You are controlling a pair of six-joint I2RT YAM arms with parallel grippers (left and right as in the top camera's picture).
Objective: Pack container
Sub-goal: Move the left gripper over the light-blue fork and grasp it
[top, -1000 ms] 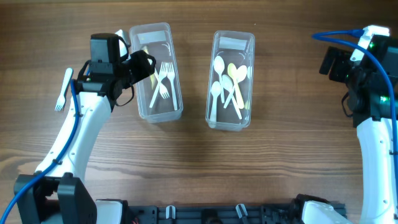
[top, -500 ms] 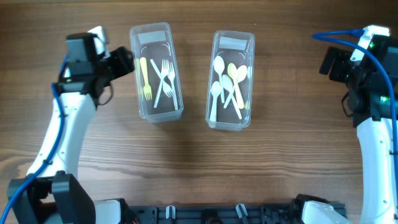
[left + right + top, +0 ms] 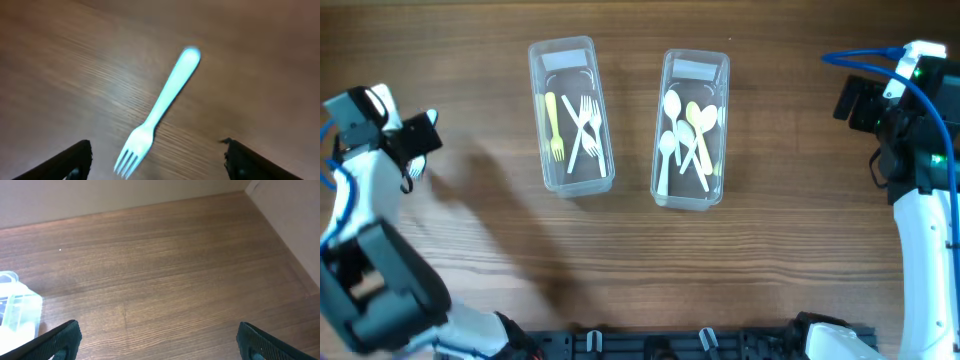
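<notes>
L fingers (image 3: 75, 160) cut off at btm edge; fork (image 3: 159, 111) motion-blurred.

A pale fork (image 3: 159, 107) lies on the wooden table (image 3: 60, 75), tines toward the wide-spread left claw (image 3: 157, 161).

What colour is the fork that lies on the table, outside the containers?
White; the fork shows best in the left wrist view.

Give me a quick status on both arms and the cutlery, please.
Left pincer open over loose white fork on table. Right pincer open, empty, off to the side. Fork box and spoon box part-filled. Nothing blocking the fork.
</notes>
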